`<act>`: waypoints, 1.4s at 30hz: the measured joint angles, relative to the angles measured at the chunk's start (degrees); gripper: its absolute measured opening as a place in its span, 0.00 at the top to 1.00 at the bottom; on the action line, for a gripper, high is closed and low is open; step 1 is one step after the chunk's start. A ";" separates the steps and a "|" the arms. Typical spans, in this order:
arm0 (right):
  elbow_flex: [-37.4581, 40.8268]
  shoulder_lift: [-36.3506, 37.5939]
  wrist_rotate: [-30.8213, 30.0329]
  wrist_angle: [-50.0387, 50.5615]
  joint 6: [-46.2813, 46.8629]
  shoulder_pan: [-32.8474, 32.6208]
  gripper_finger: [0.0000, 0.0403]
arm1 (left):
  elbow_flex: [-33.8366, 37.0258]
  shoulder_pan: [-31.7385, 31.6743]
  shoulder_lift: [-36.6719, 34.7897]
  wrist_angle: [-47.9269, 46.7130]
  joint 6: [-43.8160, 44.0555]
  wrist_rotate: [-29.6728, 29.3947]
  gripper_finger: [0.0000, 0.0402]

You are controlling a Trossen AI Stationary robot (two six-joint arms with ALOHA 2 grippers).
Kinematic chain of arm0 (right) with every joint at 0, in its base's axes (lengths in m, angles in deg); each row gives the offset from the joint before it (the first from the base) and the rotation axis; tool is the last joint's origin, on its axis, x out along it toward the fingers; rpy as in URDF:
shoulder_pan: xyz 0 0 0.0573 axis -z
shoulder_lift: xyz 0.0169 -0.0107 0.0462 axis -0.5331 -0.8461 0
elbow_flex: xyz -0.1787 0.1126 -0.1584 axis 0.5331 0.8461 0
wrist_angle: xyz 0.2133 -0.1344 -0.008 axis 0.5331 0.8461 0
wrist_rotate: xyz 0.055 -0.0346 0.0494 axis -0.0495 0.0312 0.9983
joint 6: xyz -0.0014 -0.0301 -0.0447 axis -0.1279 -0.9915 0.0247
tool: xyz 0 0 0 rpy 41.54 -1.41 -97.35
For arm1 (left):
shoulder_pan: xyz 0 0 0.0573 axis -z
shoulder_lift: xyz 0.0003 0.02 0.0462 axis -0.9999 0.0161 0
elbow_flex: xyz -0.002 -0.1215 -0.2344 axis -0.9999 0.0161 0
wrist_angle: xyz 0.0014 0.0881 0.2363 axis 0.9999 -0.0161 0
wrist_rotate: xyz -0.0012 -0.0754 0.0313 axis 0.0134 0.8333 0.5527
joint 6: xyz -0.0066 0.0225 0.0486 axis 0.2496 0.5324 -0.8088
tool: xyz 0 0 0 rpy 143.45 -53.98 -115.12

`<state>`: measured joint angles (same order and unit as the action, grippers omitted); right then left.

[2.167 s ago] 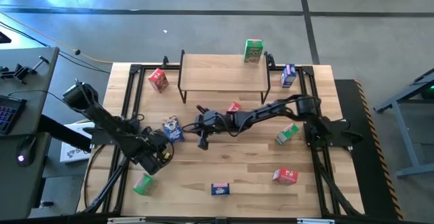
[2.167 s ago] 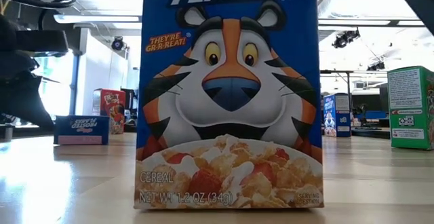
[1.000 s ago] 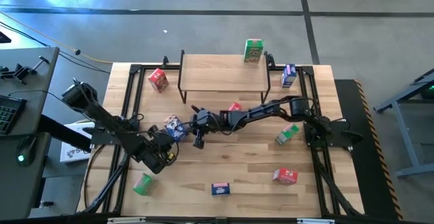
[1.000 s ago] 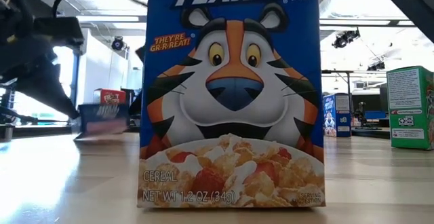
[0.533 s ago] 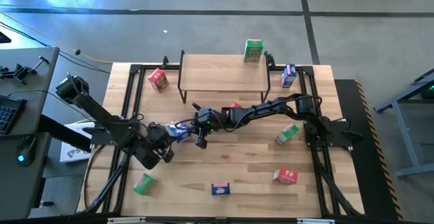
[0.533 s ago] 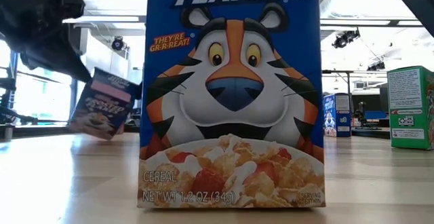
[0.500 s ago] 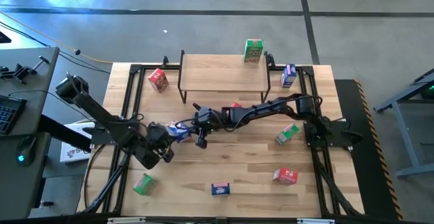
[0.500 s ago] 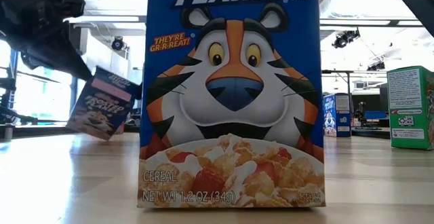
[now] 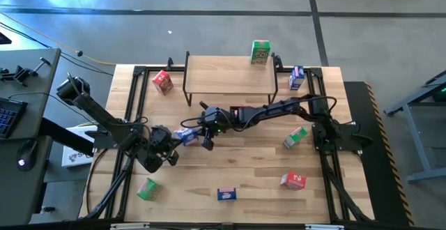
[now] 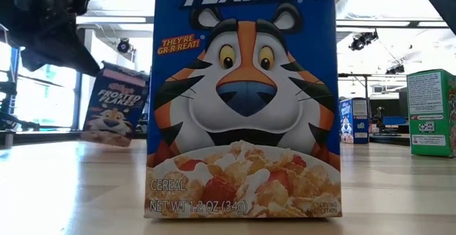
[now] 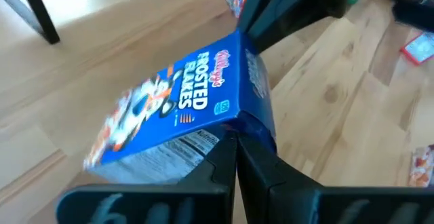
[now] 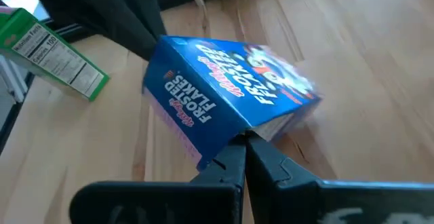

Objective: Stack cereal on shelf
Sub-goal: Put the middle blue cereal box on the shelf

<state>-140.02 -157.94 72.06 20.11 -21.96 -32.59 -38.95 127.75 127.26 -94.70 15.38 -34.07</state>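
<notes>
Since a couple of seconds back, the small blue Frosted Flakes cardboard box (image 9: 185,135) has come up off the wooden slatted worktop (image 9: 244,167); it was lying flat near the left arm then, and both arms have closed in on it. Now it hangs tilted just in front of the small wooden-topped rack with thin black legs (image 9: 230,77), toward that shelf's left leg. The left tool (image 9: 172,141) is clamped on one end of it and the right tool (image 9: 202,134) looks pinched on the other edge, so my guess is it's a handover or a re-grip to get the box upright before it goes up top.

The shelf only holds one green carton (image 9: 260,51), standing at its back right corner. Everything else is loose around the shelf: a red box (image 9: 162,81) off its left end, a blue one (image 9: 296,77) off its right end, and more well out in front.
</notes>
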 joint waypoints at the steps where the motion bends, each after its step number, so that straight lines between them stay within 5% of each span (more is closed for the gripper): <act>1: 0.00 0.05 -0.04 0.05 0.00 0.08 1.00 | 0.00 -0.04 -0.04 0.10 0.00 -0.30 0.99; 42: -0.20 2.87 4.01 5.44 3.43 1.59 1.00 | 4.38 -10.27 -7.71 1.81 5.96 6.00 0.99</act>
<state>-140.22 -155.07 76.07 25.55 -18.53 -31.00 -34.58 117.48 119.55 -92.88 21.34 -28.07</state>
